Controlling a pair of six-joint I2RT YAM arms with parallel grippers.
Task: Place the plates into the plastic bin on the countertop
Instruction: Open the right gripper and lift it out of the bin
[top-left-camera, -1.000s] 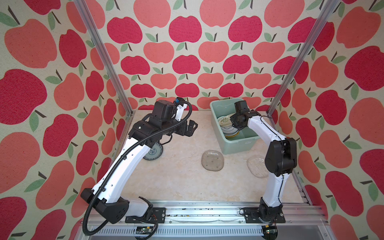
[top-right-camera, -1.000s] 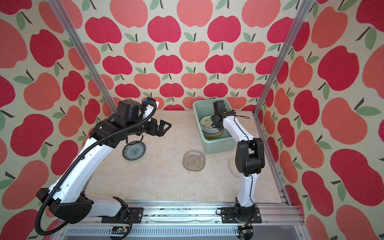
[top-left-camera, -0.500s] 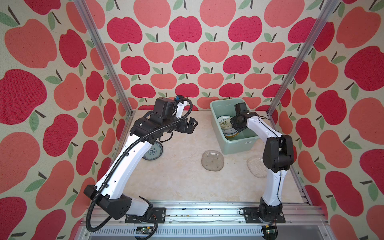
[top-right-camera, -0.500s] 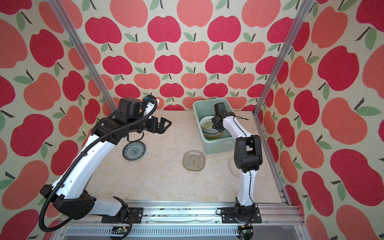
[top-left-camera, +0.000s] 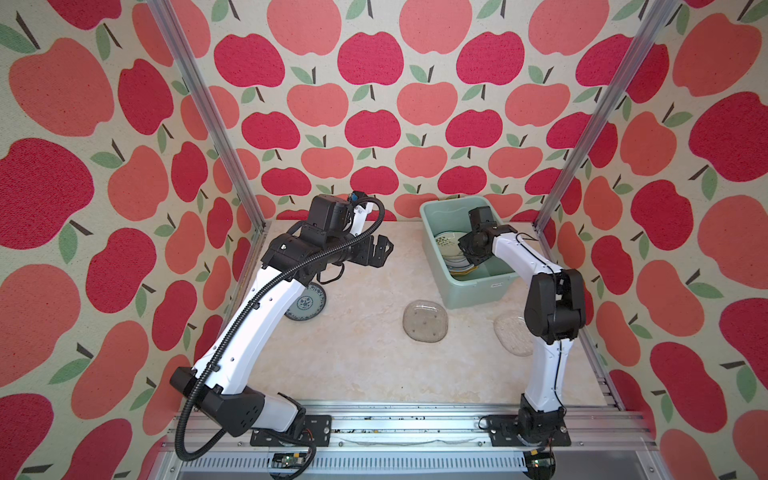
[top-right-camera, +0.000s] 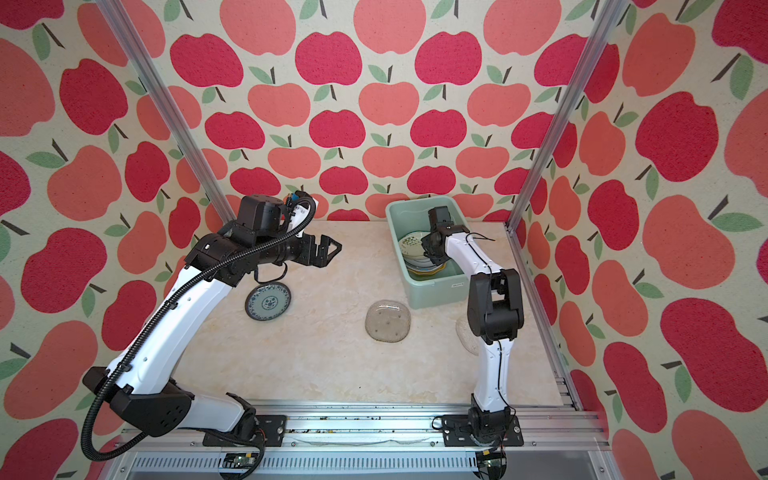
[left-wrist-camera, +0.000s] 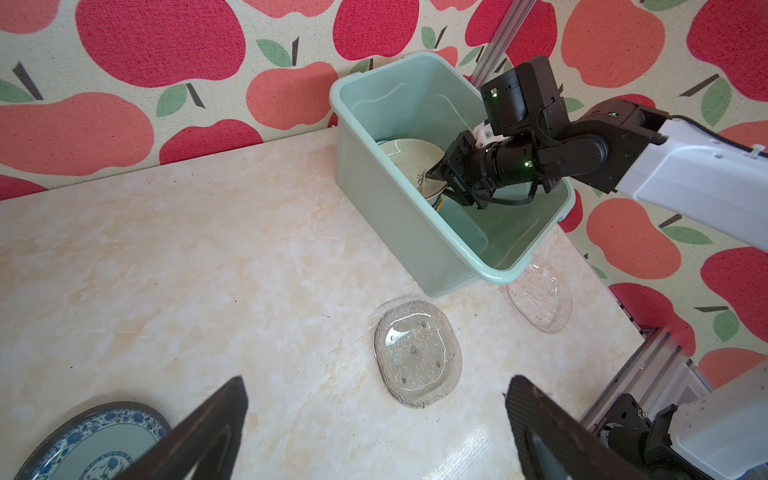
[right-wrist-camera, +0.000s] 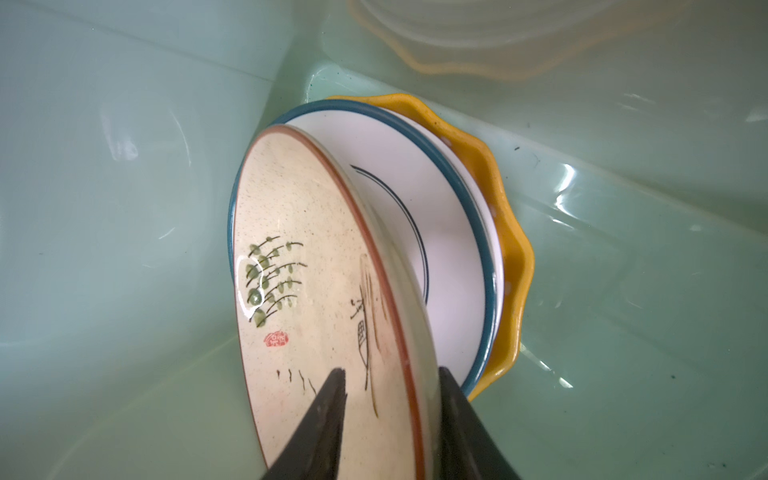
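The plates (top-left-camera: 451, 253) already put away are stacked in the mint plastic bin (top-left-camera: 473, 291) at about 1 o'clock on the marbled countertop (top-left-camera: 357, 353), though the right arm covers much of them in both top views. In the wrist view a speckled cream plate (right-wrist-camera: 311, 270) with a brown rim leans tilted on a white plate (right-wrist-camera: 415, 208) with a teal rim, with a yellow scalloped plate (right-wrist-camera: 511, 232) under both. The right gripper (right-wrist-camera: 390, 370) straddles the cream plate's rim, but whether its fingers press it cannot be told. The left gripper (top-left-camera: 382, 249) hovers wide open and empty at 11 o'clock. Its arm hides part of the blue-patterned plate (top-right-camera: 268, 301) at 9 o'clock. One ribbed clear glass plate (top-left-camera: 424, 321) lies just at 6 o'clock of the bin. The other glass plate (top-left-camera: 513, 334), at 4 o'clock, is half hidden behind the right elbow. Since a second ago, these three loose plates have not moved, and the right gripper sits slightly deeper in the bin.
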